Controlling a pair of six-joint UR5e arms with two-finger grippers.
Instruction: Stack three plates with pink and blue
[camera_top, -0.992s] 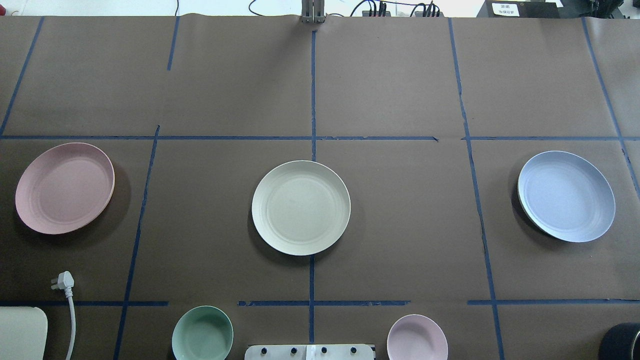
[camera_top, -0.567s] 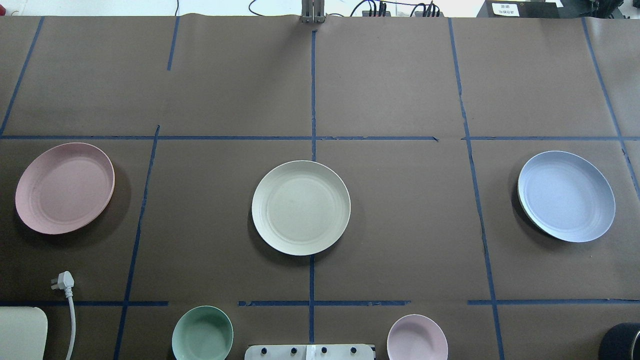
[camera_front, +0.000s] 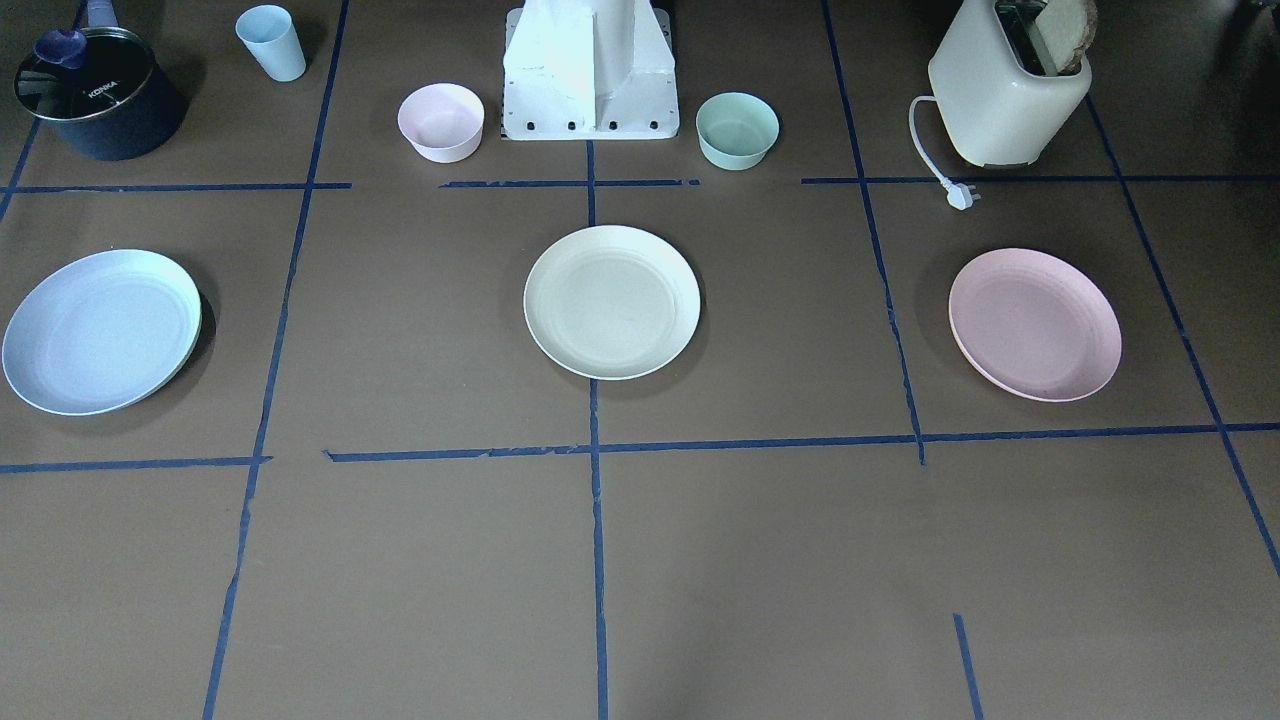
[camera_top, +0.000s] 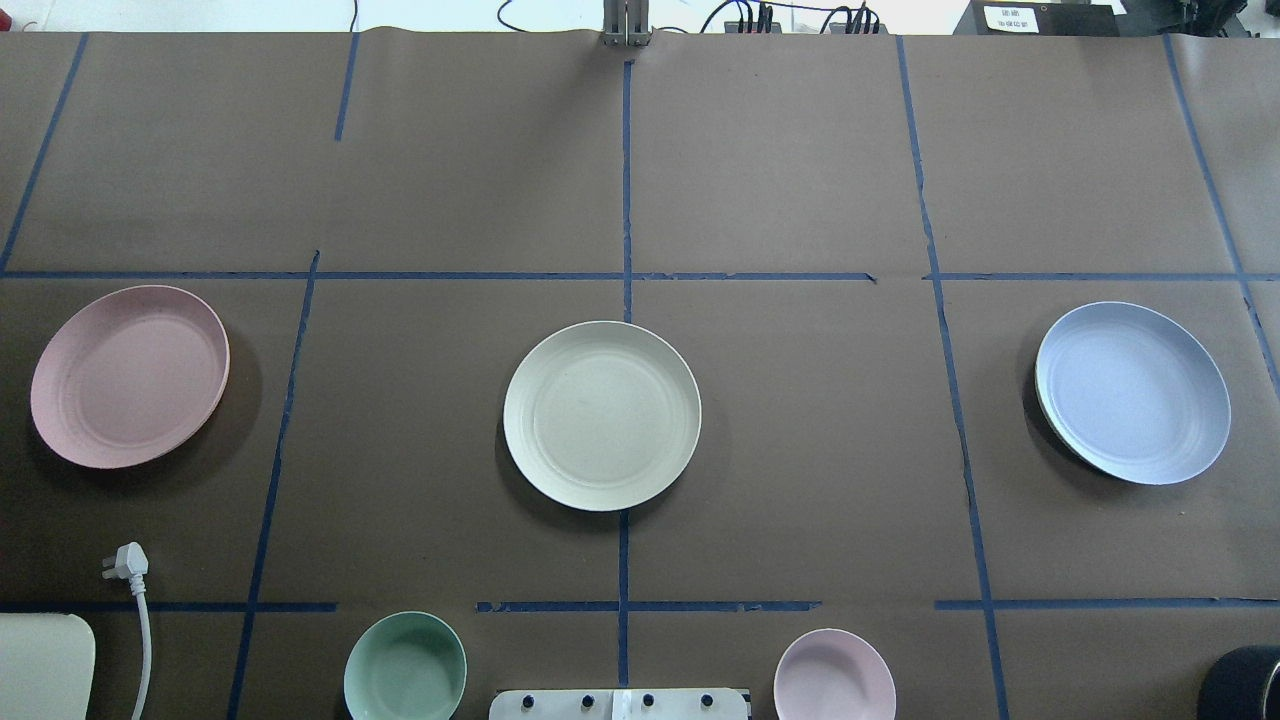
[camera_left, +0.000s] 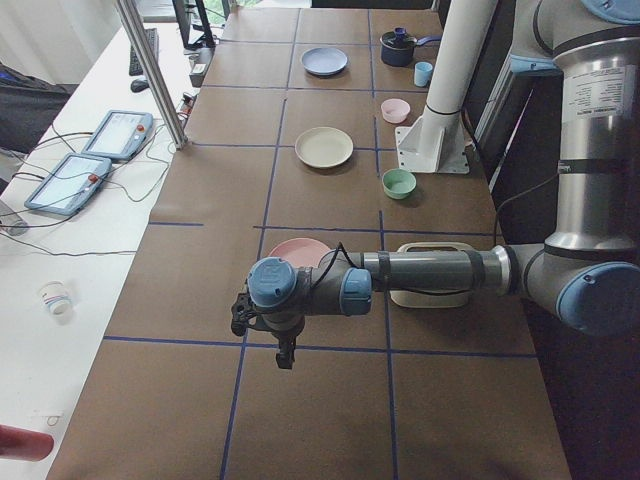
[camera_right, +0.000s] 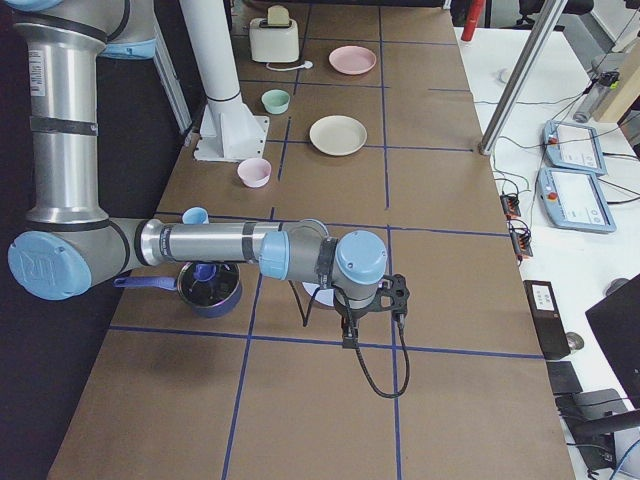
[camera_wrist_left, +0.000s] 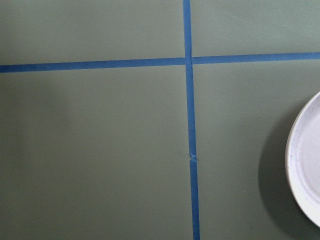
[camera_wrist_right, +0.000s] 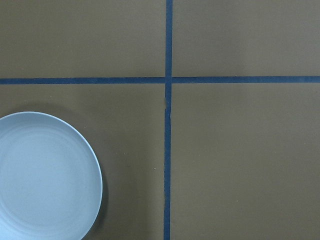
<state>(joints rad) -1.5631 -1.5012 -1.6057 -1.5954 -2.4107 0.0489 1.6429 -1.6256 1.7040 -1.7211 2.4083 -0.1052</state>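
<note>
1. Three plates lie flat and well apart in a row across the middle of the table (camera_top: 800, 450). The pink plate (camera_top: 128, 376) is at the left, the cream plate (camera_top: 601, 415) in the centre and the blue plate (camera_top: 1132, 392) at the right. None is stacked yet.
2. They look like light, stiff, matte plastic or fibre ware. I judge them unlikely to shatter, but shallow and smooth enough to slide on the paper cover when nudged.
3. The only real hold is the raised rim, with one finger under the lip and one inside it. A plate held this way will likely hang tilted, so it should be carried low and set down centred on the cream plate.
4. The left tool (camera_left: 286, 357) hangs above the table just beside the pink plate, and the right tool (camera_right: 349, 338) hangs likewise beside the blue plate. Neither touches anything. Both show only in the side views, and their fingers are spread.
5. Against the overhead picture a second ago, nothing differs. All three plates sit where they were, and no arm has entered that view.
</note>
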